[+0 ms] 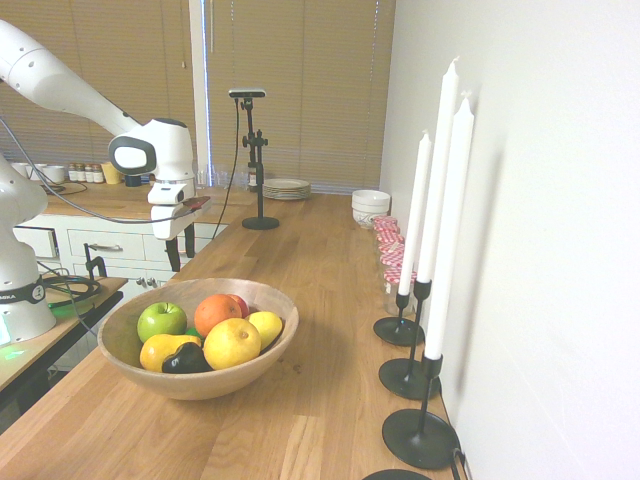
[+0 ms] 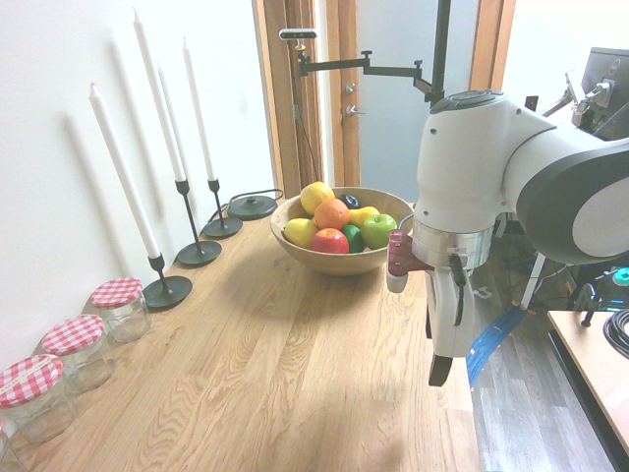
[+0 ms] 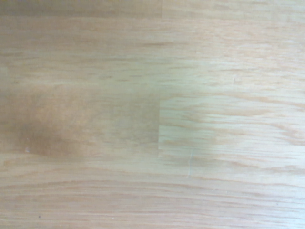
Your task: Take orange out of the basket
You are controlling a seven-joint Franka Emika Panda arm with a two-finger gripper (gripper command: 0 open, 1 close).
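The gripper (image 1: 182,256) stands wide open and empty, presumably ready to grasp. In the first exterior view, the orange (image 1: 215,312) sits toward one o'clock in the bowl (image 1: 190,386), likely propped by neighbouring fruit (image 1: 232,344).

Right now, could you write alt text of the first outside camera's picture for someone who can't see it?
An orange sits among other fruit in a wide wooden bowl on a wooden counter; a robot's gripper hangs beyond it, and white candles stand at right.
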